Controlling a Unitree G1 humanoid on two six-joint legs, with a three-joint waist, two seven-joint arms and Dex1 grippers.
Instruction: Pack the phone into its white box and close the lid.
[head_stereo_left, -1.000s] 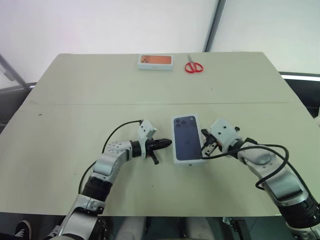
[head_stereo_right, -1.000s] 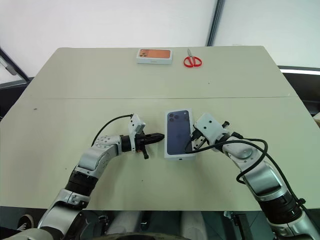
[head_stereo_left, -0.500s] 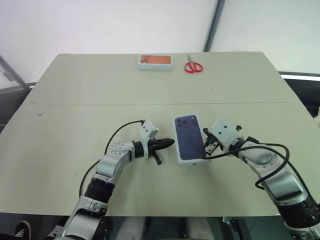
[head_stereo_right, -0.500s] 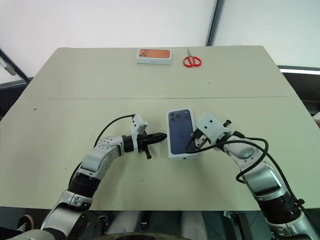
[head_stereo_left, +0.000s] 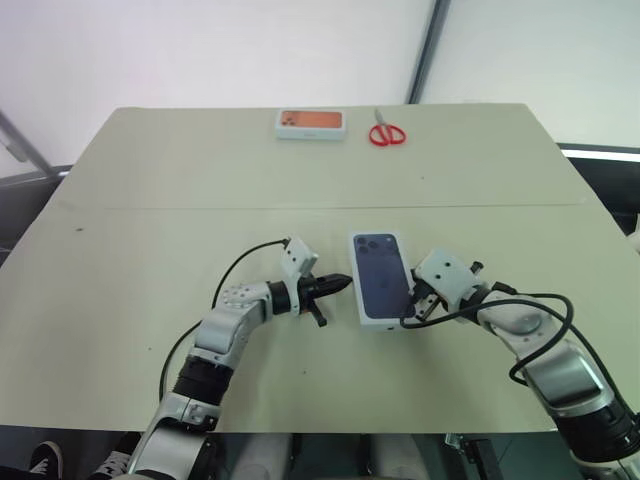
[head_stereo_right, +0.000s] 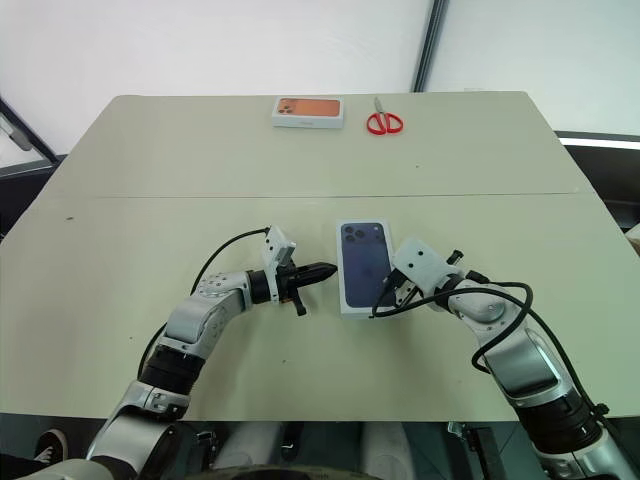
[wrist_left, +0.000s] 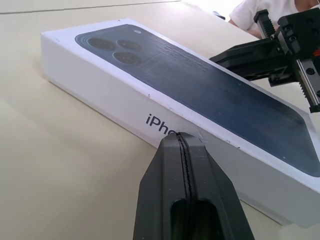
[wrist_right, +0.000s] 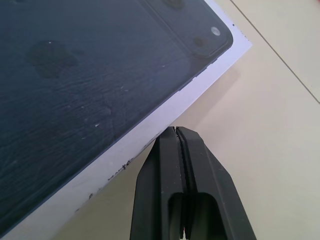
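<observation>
On the table (head_stereo_left: 150, 180), toward the near middle, the white box (head_stereo_left: 383, 279) lies with its lid on, the lid's top printed with a dark phone picture. The phone itself cannot be seen, so packing looks done and the task near its end. The right gripper (head_stereo_left: 412, 306) is clenched empty against the box's right side; the left gripper (head_stereo_left: 341, 284), also clenched empty, points at its left side. Maybe only squaring remains.
</observation>
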